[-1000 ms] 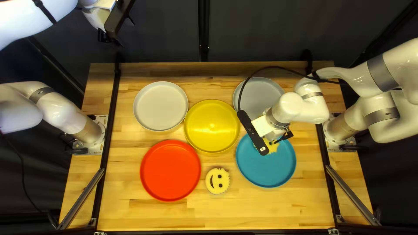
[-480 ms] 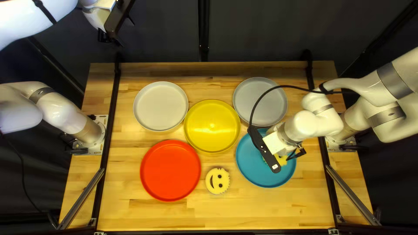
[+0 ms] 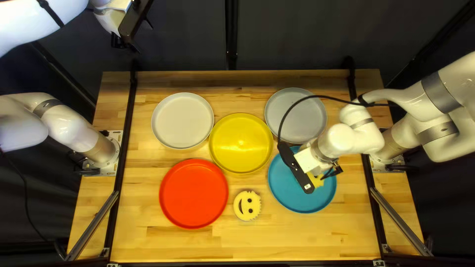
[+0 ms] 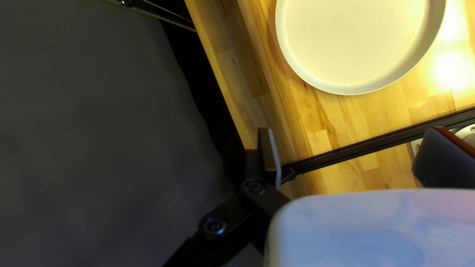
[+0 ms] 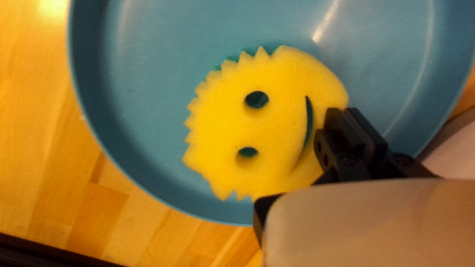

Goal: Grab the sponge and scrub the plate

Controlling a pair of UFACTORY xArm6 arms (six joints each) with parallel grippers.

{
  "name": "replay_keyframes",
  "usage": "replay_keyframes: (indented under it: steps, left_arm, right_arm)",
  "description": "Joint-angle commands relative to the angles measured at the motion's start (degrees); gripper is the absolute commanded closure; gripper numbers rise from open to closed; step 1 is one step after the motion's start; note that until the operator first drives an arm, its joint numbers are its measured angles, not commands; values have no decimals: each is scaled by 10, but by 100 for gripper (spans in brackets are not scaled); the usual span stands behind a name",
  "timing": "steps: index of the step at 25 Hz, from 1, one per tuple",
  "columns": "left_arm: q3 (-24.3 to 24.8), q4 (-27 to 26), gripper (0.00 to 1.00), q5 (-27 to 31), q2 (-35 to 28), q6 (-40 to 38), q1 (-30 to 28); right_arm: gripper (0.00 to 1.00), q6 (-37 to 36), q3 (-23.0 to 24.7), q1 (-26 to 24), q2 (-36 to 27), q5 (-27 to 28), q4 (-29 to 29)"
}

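Near the right of the top left view, my right gripper (image 3: 325,175) is low over the blue plate (image 3: 293,194), partly covering a yellow smiley sponge (image 3: 316,182). From the right wrist view, the sponge (image 5: 277,123) lies against the inside of the blue plate (image 5: 148,99), and my right gripper (image 5: 349,113) has its fingers close together, pinching the sponge's edge beside the mouth slit. High at the upper left of the top left view hangs my left gripper (image 3: 118,41). In its own wrist view the left gripper (image 4: 352,148) is wide open with nothing between its fingers.
A second smiley sponge (image 3: 247,205) lies between the red plate (image 3: 193,194) and the blue one. Behind them are a yellow plate (image 3: 241,144), a white plate (image 3: 182,120) and a grey plate (image 3: 297,116). Dark rails (image 3: 127,128) run along both table sides.
My right gripper and the sponge first moved rightward and nearer over the blue plate, uncovering the grey plate, then slid slightly back leftward. The left arm stayed still.
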Motion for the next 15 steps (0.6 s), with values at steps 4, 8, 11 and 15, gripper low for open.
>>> replay_keyframes:
  steps: [4, 8, 11, 15]
  left_arm:
    - [0, 0, 0, 0, 0, 0, 0]
    - [0, 0, 0, 0, 0, 0, 0]
    - [0, 0, 0, 0, 0, 0, 0]
    - [0, 0, 0, 0, 0, 0, 0]
  right_arm:
    - [100, 13, -31, 1, 21, 6, -16]
    - [100, 49, -22, 31, 17, 4, -28]
    - [100, 77, -17, 57, 16, 3, -35]
    - [100, 114, -6, 93, 11, 2, -40]
